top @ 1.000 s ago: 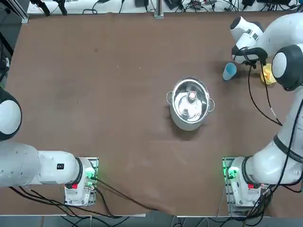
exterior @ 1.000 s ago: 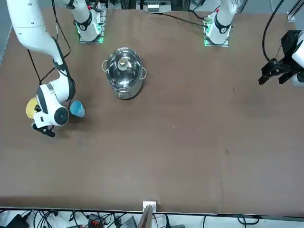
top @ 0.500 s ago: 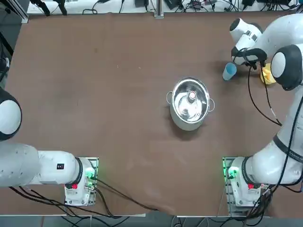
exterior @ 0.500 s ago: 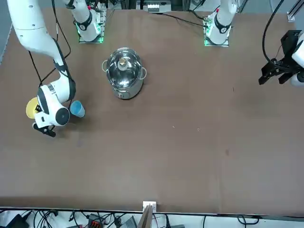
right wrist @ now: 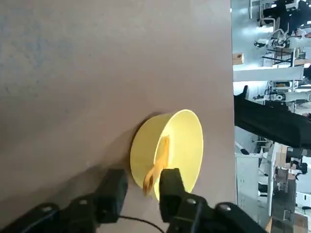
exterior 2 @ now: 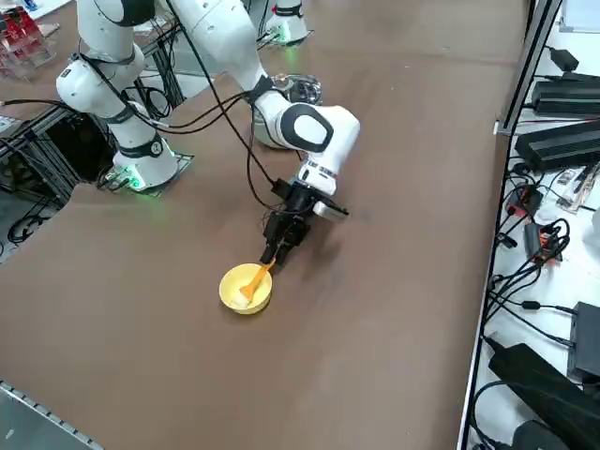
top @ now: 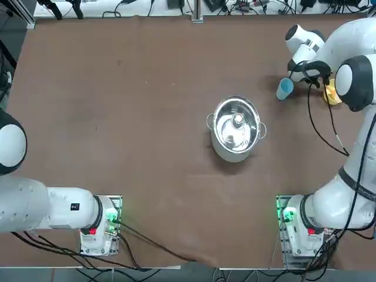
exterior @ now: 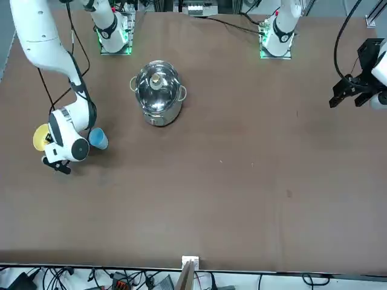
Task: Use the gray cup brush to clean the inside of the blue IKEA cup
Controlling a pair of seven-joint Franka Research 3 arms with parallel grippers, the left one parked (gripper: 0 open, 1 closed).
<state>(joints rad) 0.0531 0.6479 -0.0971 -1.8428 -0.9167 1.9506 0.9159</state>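
Right gripper (right wrist: 138,191) is down at the rim of the yellow bowl (right wrist: 187,141), on the side facing the steel pot (top: 236,129). Wrist view: the two fingers (right wrist: 171,187) stand apart with a clear gap, spread either side of the orange handle end of the gray cup brush (right wrist: 156,165). Neither pad looks to be pressing the handle, though the near end of the handle is close to the right fingertip, so contact can't be ruled out.

Brush lies inside the yellow bowl, tilted, handle end leaning on and poking over the rim toward the gripper. Side view agrees: brush (exterior 2: 251,281) runs from the bowl (exterior 2: 234,298) floor up to the rim just under the black fingertips of the gripper (exterior 2: 275,251). Bristle colour not discernible.

Blue IKEA cup (top: 284,89) stands upright on the table (top: 147,106), between the yellow bowl (top: 333,94) and the steel pot, near the bowl and well apart from the pot. In the front view the cup (exterior: 99,139) sits just beside the white wrist housing; the bowl (exterior: 40,136) is on the other side of that housing.

Steel pot is mid-table, covered by a shiny glass lid with a small round knob on top.
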